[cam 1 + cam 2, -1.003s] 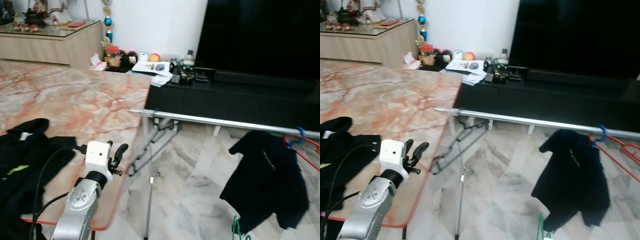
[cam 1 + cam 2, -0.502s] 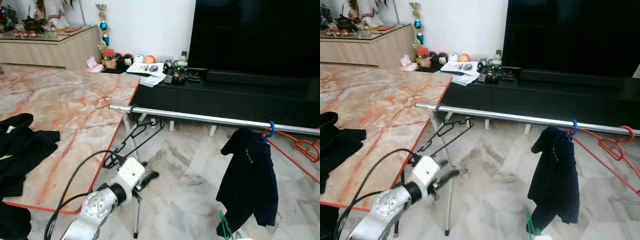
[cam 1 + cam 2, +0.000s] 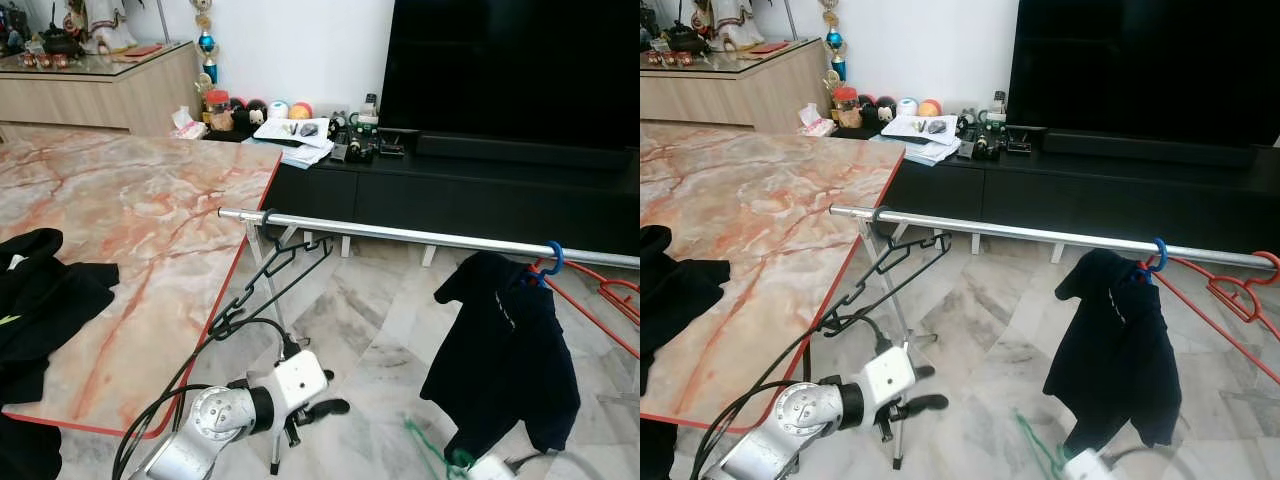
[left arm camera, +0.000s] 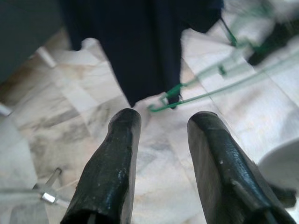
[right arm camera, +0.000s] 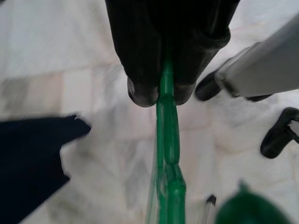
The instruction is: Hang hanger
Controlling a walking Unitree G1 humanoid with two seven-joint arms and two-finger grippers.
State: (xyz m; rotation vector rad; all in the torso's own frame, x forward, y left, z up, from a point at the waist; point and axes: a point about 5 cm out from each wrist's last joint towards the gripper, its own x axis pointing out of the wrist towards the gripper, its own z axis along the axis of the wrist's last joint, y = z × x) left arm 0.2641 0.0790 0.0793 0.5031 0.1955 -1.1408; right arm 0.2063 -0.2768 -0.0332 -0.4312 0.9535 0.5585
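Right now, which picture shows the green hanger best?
The right wrist view: the green hanger runs close up through the middle, pinched between the right gripper. The left wrist view shows its hook and thin wires above the floor past the open left gripper. The eye views catch a green bit low down.

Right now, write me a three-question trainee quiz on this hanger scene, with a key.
1. True or false: the right pincer is shut on the green hanger.
2. What hangs from the blue hook on the silver rail?
A. a dark garment
B. a white towel
C. nothing
3. Fill in: the left pincer has its fingers ____ and holds nothing.

Key
1. True: its black fingers clamp the green hanger.
2. A: the dark garment hangs there, with an empty black hanger near the rail's other end.
3. open
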